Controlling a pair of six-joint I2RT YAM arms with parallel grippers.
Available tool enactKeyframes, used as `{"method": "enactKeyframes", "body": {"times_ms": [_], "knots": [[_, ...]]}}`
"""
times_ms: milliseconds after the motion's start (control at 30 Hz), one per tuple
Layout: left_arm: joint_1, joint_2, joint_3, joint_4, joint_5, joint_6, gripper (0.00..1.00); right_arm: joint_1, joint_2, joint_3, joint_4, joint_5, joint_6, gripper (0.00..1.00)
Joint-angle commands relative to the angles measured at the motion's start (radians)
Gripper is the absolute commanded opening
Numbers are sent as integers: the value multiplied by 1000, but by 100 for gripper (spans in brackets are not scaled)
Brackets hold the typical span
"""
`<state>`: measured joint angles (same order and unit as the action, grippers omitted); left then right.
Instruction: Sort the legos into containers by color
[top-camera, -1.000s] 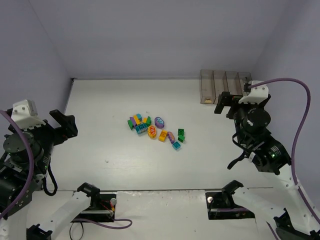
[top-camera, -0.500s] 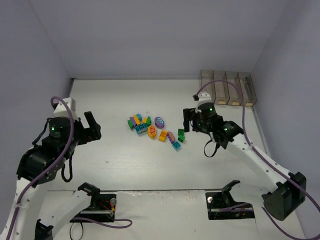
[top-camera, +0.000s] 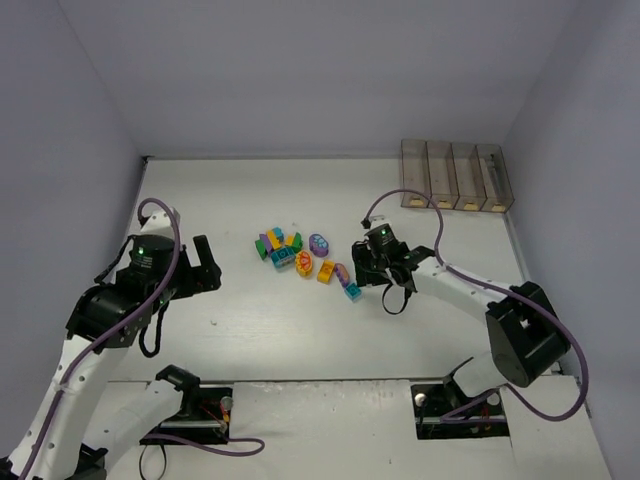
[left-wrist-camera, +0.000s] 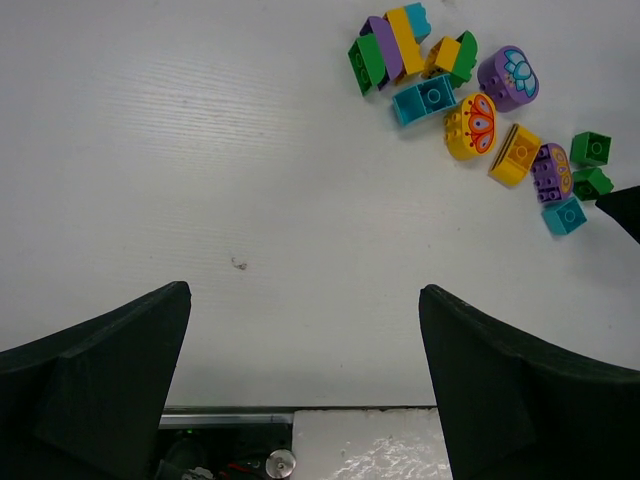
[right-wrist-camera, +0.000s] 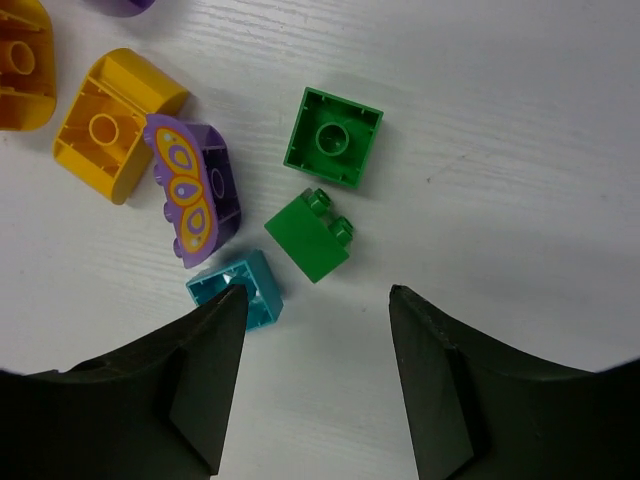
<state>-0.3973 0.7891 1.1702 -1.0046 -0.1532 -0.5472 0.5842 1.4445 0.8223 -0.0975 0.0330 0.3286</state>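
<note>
"Which one is it after, do you reckon?"

"The small green brick (right-wrist-camera: 308, 238), I'd say. The right end effector (right-wrist-camera: 316, 305) hangs over the near right fringe of the legos (top-camera: 310, 257), which lie in a loose heap about the middle of the surface (top-camera: 240, 200). Its fingers stand apart with nothing gripped. That brick lies just ahead of the gap and touches neither finger."

"Tricky to pick up?"

"It looks light and hard, smooth plastic. It won't squash, but I'd guess it skids or pops out if pinched badly. It's tipped on its side and turned cornerwise to the fingers. I'd take it by two flat opposite faces, not by the corners or the studs."

"Any neighbours in the way?"

"A teal brick (right-wrist-camera: 236, 290) sits right at one fingertip (right-wrist-camera: 215, 340); whether they touch I can't tell. A second green brick (right-wrist-camera: 333, 137), hollow side up, lies just beyond, apart from the first. A purple butterfly brick (right-wrist-camera: 192, 190) touches a yellow brick (right-wrist-camera: 115, 120)."

"And the other arm?"

"The left end effector (left-wrist-camera: 305, 300) is spread wide and holds nothing. It's nearer the left edge of the surface, well apart from the heap."

"Where do they all go?"

"Into the containers (top-camera: 455, 175), four joined bins at the far right corner, well apart from the bricks."
</note>
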Motion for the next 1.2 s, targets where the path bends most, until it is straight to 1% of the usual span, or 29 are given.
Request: {"method": "enactKeyframes", "body": {"times_ms": [0,100,167,200,233,267,300,333,367,400,467,500,633,733,833,867,900,933,967,1067,1100,1167], "knots": [[5,22,-7,52,32,-23,90,6,57,6,125,-5,-3,55],[5,30,-20,60,49,-23,90,6,114,21,151,8,-16,55],[5,35,-24,63,56,-25,90,5,143,31,168,16,-14,52],[5,36,-27,64,58,-25,90,3,168,34,174,10,-11,50],[6,39,-27,64,60,-22,90,3,177,35,180,10,-8,45],[5,39,-29,64,60,-23,90,3,191,38,189,15,-3,43],[5,41,-30,67,61,-23,90,3,195,40,193,18,3,40],[5,42,-35,67,64,-22,90,3,200,41,194,21,6,35],[5,42,-37,69,69,-22,90,3,200,41,196,27,6,32],[5,44,-41,73,72,-20,90,3,198,38,196,33,9,21],[5,45,-47,78,80,-20,90,3,180,38,193,41,9,10],[5,47,-49,80,81,-17,90,3,168,40,188,47,13,1],[5,50,-56,84,93,-14,90,-1,45,69,133,82,17,0],[5,50,-70,110,116,-13,90,-36,-27,136,64,152,-20,0],[5,50,-95,144,152,-10,90,-164,-56,219,33,176,-74,0],[5,52,-101,152,177,-8,90,-257,-56,239,32,174,-88,0],[3,53,-106,161,191,-10,90,-306,-50,259,28,174,-101,0],[5,53,-110,176,207,-11,90,-355,-30,299,30,168,-124,0],[5,52,-121,184,231,-11,90,-451,-12,320,30,165,-131,0],[3,52,-132,204,248,-7,90,-575,79,411,30,145,-149,0],[3,53,-132,210,247,1,90,-646,133,435,30,143,-151,0],[3,61,-132,219,241,12,90,-701,189,518,30,133,-143,0]]}}
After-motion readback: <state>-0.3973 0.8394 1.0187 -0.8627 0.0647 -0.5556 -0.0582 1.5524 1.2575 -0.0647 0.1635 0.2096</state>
